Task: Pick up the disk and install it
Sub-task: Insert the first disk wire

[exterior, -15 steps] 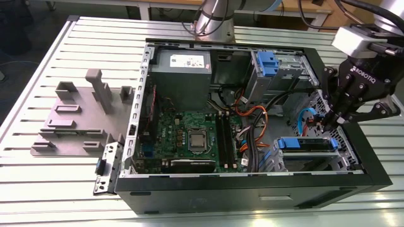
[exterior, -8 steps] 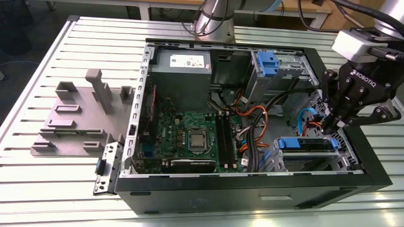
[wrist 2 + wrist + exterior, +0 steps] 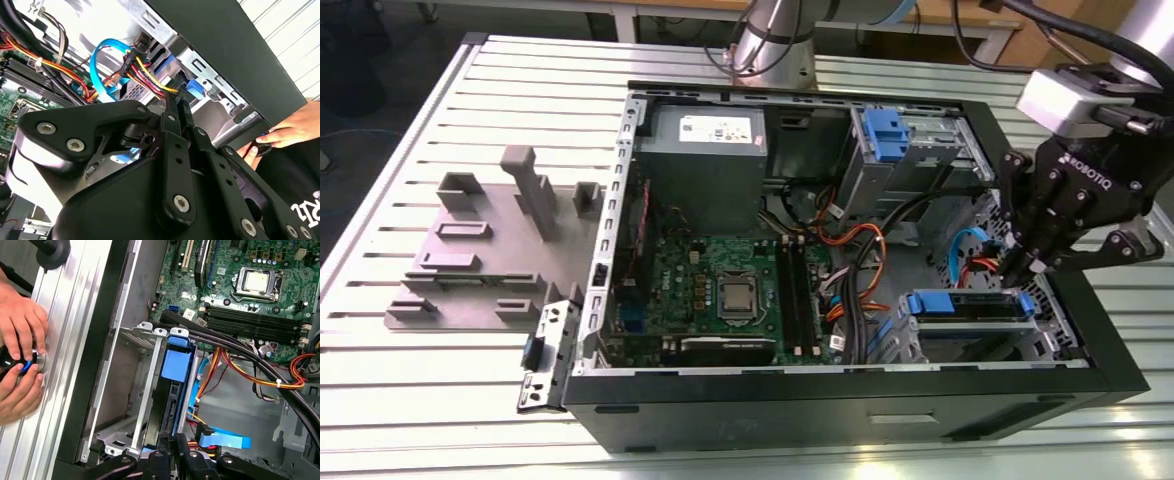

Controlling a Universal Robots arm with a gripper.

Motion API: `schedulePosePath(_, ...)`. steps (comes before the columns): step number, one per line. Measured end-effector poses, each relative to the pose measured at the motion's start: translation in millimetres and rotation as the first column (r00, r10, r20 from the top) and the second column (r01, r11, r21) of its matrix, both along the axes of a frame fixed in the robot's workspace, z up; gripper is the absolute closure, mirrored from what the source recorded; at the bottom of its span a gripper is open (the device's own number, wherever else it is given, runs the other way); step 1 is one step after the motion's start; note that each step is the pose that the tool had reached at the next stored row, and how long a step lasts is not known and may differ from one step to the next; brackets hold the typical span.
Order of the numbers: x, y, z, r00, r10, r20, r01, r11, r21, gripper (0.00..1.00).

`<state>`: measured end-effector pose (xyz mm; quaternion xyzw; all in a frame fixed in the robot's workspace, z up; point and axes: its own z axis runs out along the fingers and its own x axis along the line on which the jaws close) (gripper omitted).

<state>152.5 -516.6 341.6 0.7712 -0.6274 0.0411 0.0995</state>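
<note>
Worktop [image 3: 400, 400]: slatted and pale, it takes up most of the exterior view; the open computer case sits at centre frame.
Computer case [image 3: 854, 405]: black, side panel off, with the motherboard [image 3: 720, 290] at lower centre and the grey power supply [image 3: 707, 150] at upper centre.
Drive cage [image 3: 145, 390]: bare metal, at the lower right of the case in the exterior view; in the first wrist view its rails run down the middle of the frame.
Gripper [image 3: 1025, 268]: black, at the right edge of the exterior view, hanging just above the drive cage; its fingers look drawn together at the tips, and I cannot tell whether anything is pinched between them.
Disk [image 3: 970, 305]: it stands on edge in the cage with its blue carrier uppermost, directly under the fingertips; in the first wrist view the blue tab [image 3: 176, 365] sits at centre frame.
Cables [image 3: 250, 372]: orange, yellow, black and blue leads crowd in beside the disk.
Person's hands [image 3: 20, 355]: at the left edge of the first wrist view, on a small device beside the case.
Doing it well: I judge that the push should run straight along the rails, with the disk square to them and the leads kept clear.
Seating: how deep the disk sits is hidden.
</note>
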Motion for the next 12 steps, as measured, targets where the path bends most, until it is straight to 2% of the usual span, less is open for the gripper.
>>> schedulePosePath(3, -0.2, -4.6, -0.5, 1.0000, -0.001, 0.0009, 0.001, 1.0000, 0.0017, 0.83)
schedulePosePath(6, -1.1, -6.9, -1.1, 1.0000, -0.001, 0.0021, 0.001, 1.0000, 0.0082, 0.83)
schedulePosePath(10, -4.4, -7.0, -2.1, 1.0000, -0.006, 0.0038, 0.006, 0.9996, 0.0260, 0.83)
schedulePosePath(12, -5.2, -7.0, -2.9, 0.9999, -0.011, 0.0043, 0.011, 0.9994, 0.0321, 0.83)
